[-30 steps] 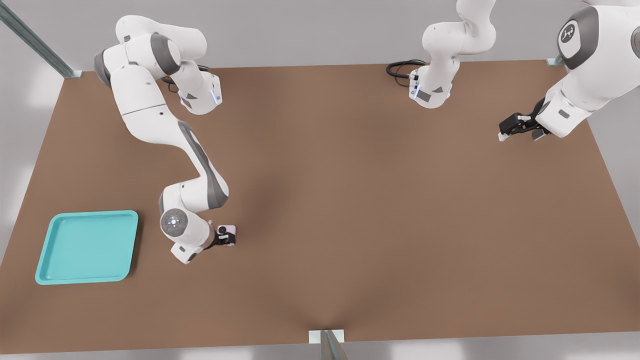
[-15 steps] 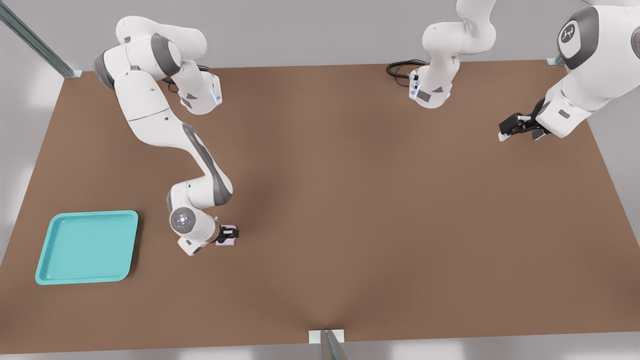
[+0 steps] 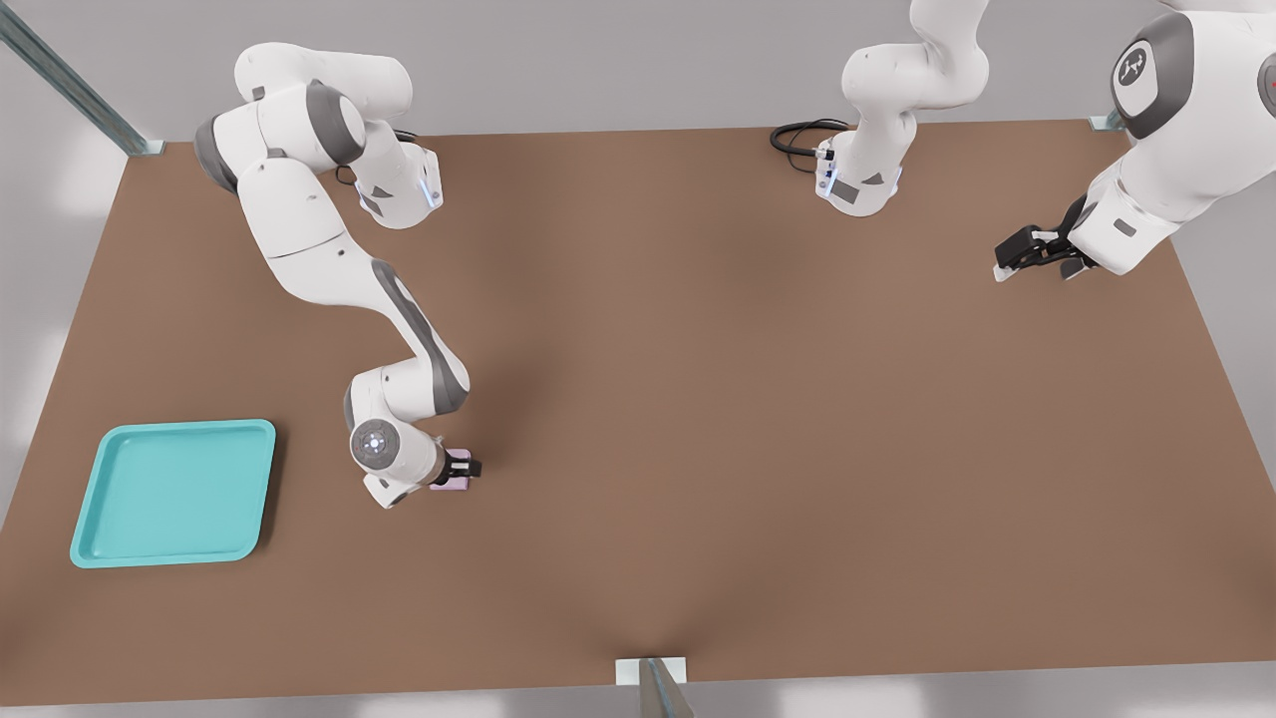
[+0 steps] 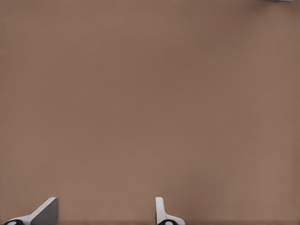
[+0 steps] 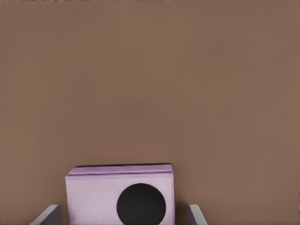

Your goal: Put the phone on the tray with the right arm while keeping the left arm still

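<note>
While the gripper (image 3: 461,469) sits low over the phone (image 3: 454,471) on the table (image 3: 758,399), its fingers (image 5: 49,214) straddle the slab with a visible gap on each side, so they are open and grip nothing. If they close off-centre, the small phone may twist or slip out on lifting. Well apart, toward the front view's left, the tray (image 3: 92,519) holds nothing.

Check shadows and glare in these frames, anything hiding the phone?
Front view: soft dark shading down the table centre, no glare; the arm covers most of the phone at the hand. Right wrist view: even light, phone cut off by the frame edge, thin shadow along its far edge.
</note>
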`<move>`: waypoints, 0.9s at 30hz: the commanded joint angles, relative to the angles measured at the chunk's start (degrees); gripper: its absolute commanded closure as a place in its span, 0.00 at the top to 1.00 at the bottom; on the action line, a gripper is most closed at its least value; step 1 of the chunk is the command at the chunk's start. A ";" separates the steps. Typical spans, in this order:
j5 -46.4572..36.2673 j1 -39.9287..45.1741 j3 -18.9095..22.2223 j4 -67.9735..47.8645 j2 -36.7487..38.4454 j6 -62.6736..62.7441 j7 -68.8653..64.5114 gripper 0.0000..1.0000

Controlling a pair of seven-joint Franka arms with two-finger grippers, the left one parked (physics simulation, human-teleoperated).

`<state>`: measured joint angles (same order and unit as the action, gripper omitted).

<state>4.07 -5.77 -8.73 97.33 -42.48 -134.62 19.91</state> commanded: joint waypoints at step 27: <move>1.03 0.59 -0.23 -2.41 3.72 6.39 1.36 0.78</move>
<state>4.89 -5.28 -8.94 95.17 -39.40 -132.46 22.00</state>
